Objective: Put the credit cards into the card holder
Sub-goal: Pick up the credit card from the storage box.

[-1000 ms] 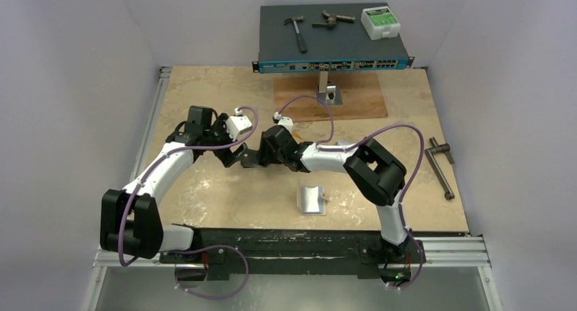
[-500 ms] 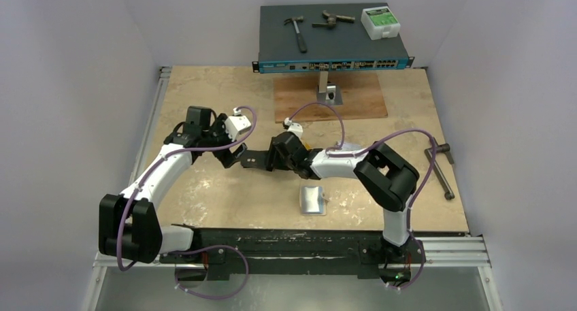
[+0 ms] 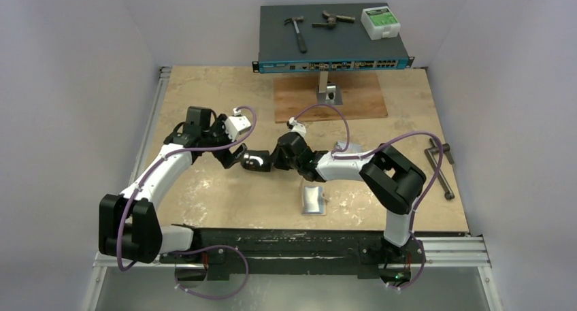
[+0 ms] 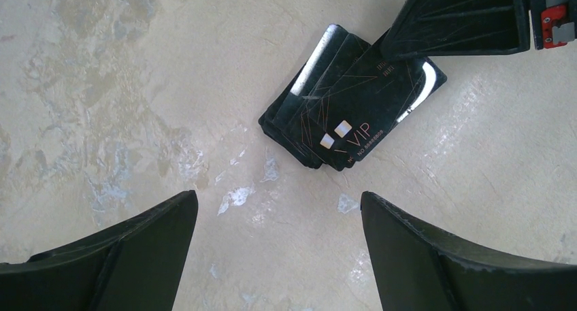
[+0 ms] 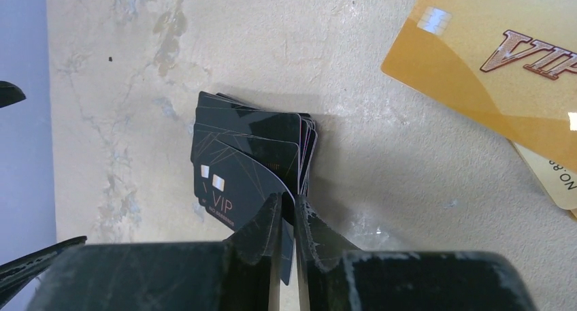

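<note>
Right gripper (image 5: pixel 289 209) clamped on the edge of the top black card (image 5: pixel 235 178); card holder (image 3: pixel 313 201) lies lower right of it, nearer this arm. Left gripper (image 4: pixel 279 197) gapes wide.

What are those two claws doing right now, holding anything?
Left gripper: open, holding nothing.
Right gripper: closed, pinching the edge of a black VIP card.

We find the card stack (image 4: pixel 350 100) on the table (image 3: pixel 204 188); the card holder (image 3: pixel 313 201) lies before it, the network switch (image 3: pixel 340 45) behind, the wrench (image 3: pixel 439 171) far right of it.
</note>
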Robot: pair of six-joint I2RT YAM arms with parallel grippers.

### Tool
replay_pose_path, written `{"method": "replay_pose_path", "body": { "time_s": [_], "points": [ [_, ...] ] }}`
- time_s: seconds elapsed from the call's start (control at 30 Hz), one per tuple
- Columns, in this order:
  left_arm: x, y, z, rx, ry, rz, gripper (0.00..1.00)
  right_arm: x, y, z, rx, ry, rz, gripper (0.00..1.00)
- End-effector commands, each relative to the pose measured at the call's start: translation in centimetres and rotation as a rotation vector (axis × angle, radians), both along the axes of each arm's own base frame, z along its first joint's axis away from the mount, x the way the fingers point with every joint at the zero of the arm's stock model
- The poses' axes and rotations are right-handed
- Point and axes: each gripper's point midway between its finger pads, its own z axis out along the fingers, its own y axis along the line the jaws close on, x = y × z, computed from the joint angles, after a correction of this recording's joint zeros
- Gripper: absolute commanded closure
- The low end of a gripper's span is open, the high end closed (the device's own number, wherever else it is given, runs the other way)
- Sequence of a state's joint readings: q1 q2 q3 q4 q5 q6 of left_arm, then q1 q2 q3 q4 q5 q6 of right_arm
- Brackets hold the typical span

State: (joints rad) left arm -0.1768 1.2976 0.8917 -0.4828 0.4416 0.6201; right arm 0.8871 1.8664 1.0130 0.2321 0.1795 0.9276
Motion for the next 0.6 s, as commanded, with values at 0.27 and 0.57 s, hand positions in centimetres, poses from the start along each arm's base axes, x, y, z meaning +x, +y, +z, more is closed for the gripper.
{"method": "replay_pose_path", "body": {
  "time_s": [0.27,0.57],
  "points": [
    [-0.4,-0.6,3.0,-0.055,-0.014,-0.002,0.1,-0.9,-0.1,1.6,0.01,0.016,0.044,1.0],
    [-1.0,-1.4,4.1,-0.092,0.004,-0.035,0.1,-0.3,-0.2,4.2,0.017,-0.037,0.058,1.0]
  ]
}}
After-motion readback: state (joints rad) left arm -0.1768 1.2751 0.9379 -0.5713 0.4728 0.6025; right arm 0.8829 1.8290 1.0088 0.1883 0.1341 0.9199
